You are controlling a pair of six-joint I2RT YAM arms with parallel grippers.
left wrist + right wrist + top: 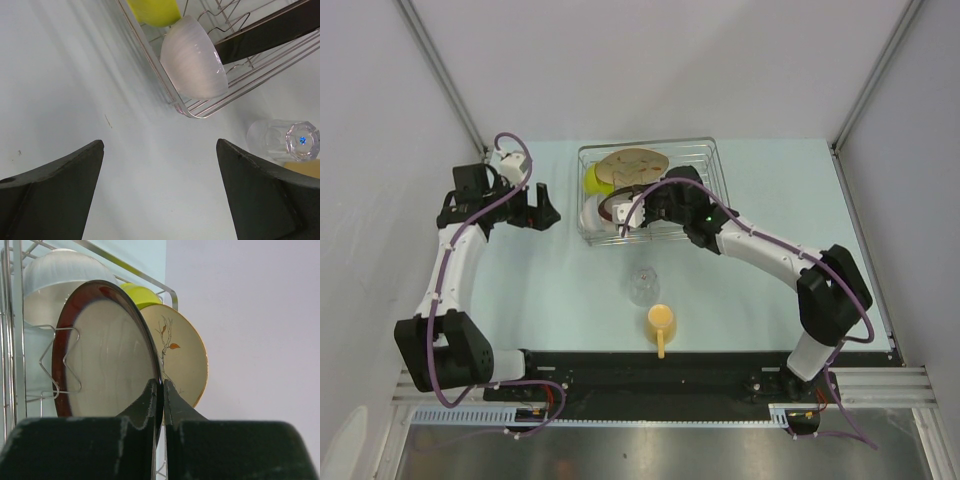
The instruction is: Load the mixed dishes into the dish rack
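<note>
The silver wire dish rack (705, 160) stands at the table's back. In it are a lime-green bowl (594, 181), a white bowl (589, 215) and a tan floral plate (632, 164), leaning. My right gripper (642, 205) is shut on the edge of a second plate with a red-brown rim (617, 203), held upright in the rack. In the right wrist view this plate (105, 360) stands in front of the floral plate (185, 355), with my right gripper (160, 383) shut on its rim. The clear glass (643, 286) and the yellow mug (661, 322) sit on the table. My left gripper (542, 214) is open and empty, left of the rack.
The left wrist view shows the rack's corner (187, 111), the white bowl (192, 57), the lime bowl (155, 10) and the glass (280, 140) upside down. Grey walls close in the table's left, back and right. The arm bases' black rail (650, 375) runs along the near edge.
</note>
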